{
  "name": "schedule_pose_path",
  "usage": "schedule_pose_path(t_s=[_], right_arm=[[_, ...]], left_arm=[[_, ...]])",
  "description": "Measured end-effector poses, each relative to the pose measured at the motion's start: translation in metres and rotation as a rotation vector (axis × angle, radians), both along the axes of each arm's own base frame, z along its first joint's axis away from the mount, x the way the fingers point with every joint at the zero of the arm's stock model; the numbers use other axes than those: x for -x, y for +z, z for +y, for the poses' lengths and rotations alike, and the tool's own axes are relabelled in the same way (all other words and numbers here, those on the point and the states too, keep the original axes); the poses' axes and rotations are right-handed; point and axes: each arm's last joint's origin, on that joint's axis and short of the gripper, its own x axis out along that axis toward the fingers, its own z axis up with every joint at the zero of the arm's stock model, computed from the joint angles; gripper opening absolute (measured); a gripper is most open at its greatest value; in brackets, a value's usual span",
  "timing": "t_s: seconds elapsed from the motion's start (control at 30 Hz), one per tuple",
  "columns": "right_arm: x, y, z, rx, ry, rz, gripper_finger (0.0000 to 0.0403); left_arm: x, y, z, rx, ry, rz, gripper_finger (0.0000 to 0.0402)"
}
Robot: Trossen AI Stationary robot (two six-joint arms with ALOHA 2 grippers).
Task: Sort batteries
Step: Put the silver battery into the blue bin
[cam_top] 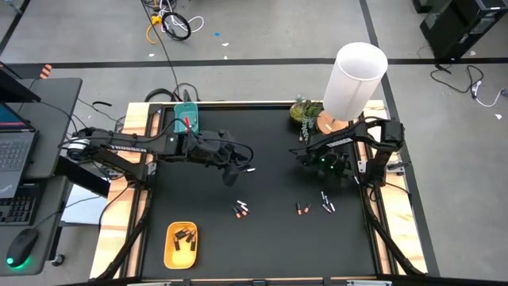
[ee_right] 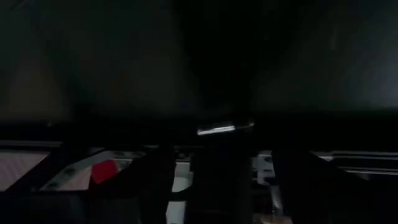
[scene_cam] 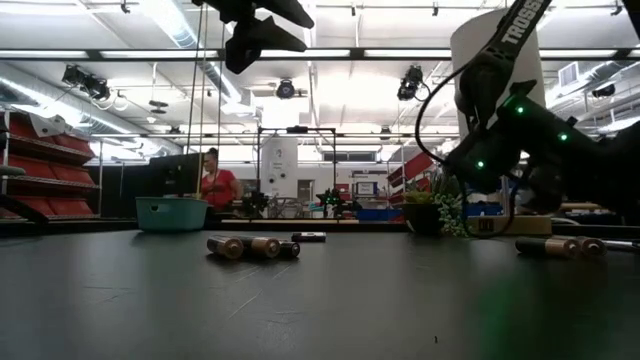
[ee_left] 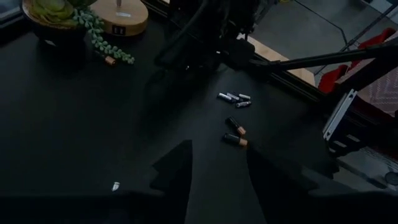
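Note:
Batteries lie loose on the black table: two pairs of dark ones with orange ends [cam_top: 240,209], another dark one [cam_top: 302,208], a few pale ones [cam_top: 326,200] and a single pale one [cam_top: 251,168]. Several dark batteries lie in the yellow oval tray [cam_top: 180,244]. The teal tray [cam_top: 186,119] sits at the far left. My left gripper [cam_top: 236,173] hangs open and empty above the table's middle, next to the single pale battery [ee_left: 115,185]. My right gripper [cam_top: 321,163] is low at the table's right, open, holding nothing I can see.
A tall white cylinder on a wooden base [cam_top: 353,79] and a small potted plant [cam_top: 304,111] stand at the far right of the table. A person in red [scene_cam: 215,185] is in the room far behind. A desk with a laptop stands off the table's left.

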Motion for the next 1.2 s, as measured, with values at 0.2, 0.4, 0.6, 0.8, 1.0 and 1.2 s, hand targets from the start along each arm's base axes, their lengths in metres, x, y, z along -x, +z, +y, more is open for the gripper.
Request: schedule_pose_path(t_s=[0.2,0.4,0.6,0.8,1.0,1.2], right_arm=[[-0.001,-0.007,0.002,0.052,0.047,0.051,0.0261],[-0.002,-0.017,0.008,0.046,0.012,0.118,0.0249],[-0.002,-0.02,0.009,0.052,-0.018,0.127,0.0241],[0.001,-0.022,0.002,0.011,-0.1,0.115,0.0239],[0.004,-0.021,-0.006,0.004,-0.155,0.121,0.0235],[0.008,-0.022,-0.019,-0.025,-0.251,0.107,0.0229]], left_arm=[[0.0,0.0,0.0,-0.002,0.003,0.0,0.0167],[0.0,0.0,0.0,-0.003,0.003,0.001,0.0167],[0.0,0.0,0.0,-0.002,0.003,0.003,0.0167],[0.0,0.0,0.0,0.0,0.002,0.004,0.0167],[0.001,-0.003,-0.004,0.01,-0.015,0.03,0.0167],[0.003,-0.005,-0.009,0.018,-0.028,0.06,0.0167]])
